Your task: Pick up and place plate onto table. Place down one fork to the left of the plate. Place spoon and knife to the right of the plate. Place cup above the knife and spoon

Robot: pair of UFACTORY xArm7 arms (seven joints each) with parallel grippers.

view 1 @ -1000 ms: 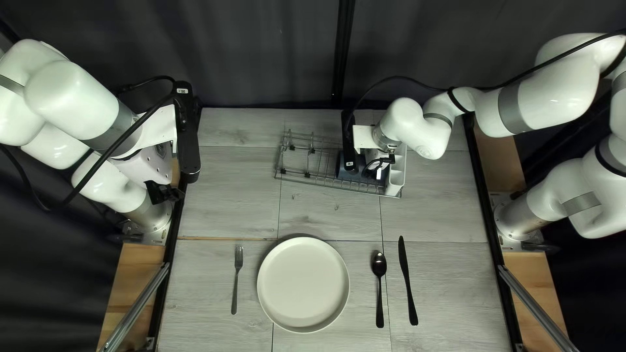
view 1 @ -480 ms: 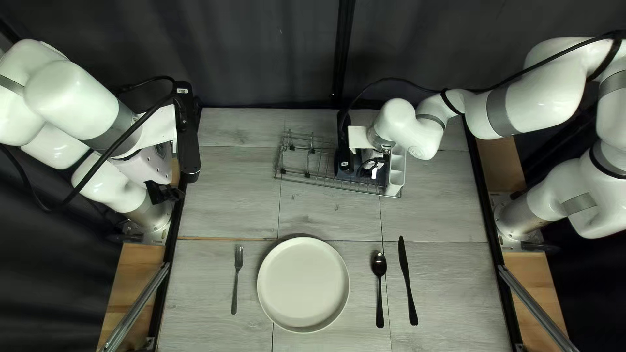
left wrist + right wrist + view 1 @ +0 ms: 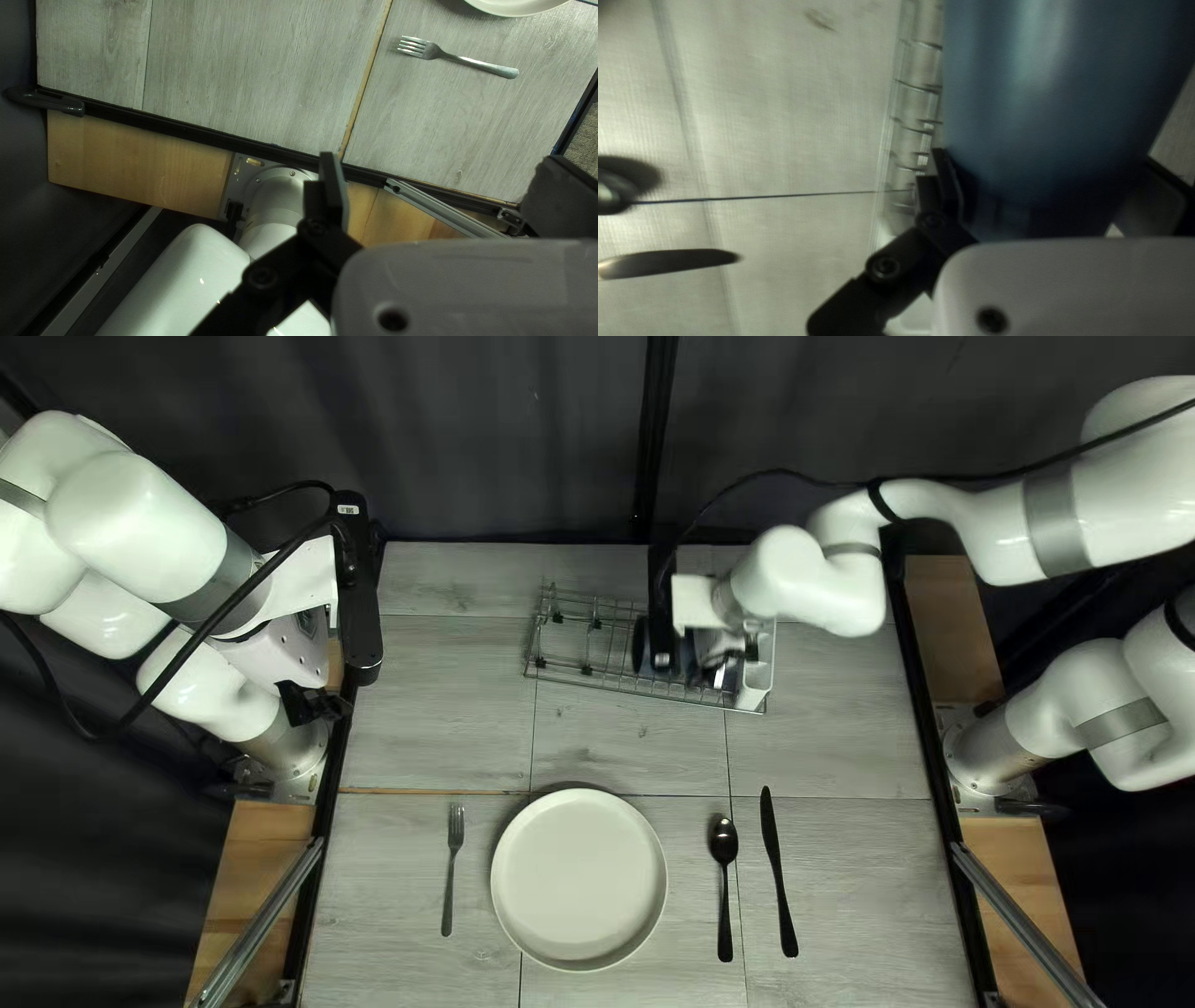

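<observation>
The round off-white plate [image 3: 579,880] lies flat on the grey wood-pattern tabletop [image 3: 623,753]. Just to the left of the plate is one silver metal fork [image 3: 456,828], with its tines pointing away from the near edge. To the right of the plate there is a dark metal spoon [image 3: 723,840], and a dark metal knife [image 3: 772,840] lies farther to the right, beside the spoon. Well beyond the plate, toward the far edge, stands a wire dish rack [image 3: 623,690] with a pale holder [image 3: 757,687] at its right end. The right tool [image 3: 716,667] is at this rack, pinching the dark blue cup [image 3: 1046,112] from two sides; whether the cup touches the rack, I cannot tell. The left tool [image 3: 314,704] is well apart from the plate, beyond it and to the left, with its fingers spread and nothing between them.
</observation>
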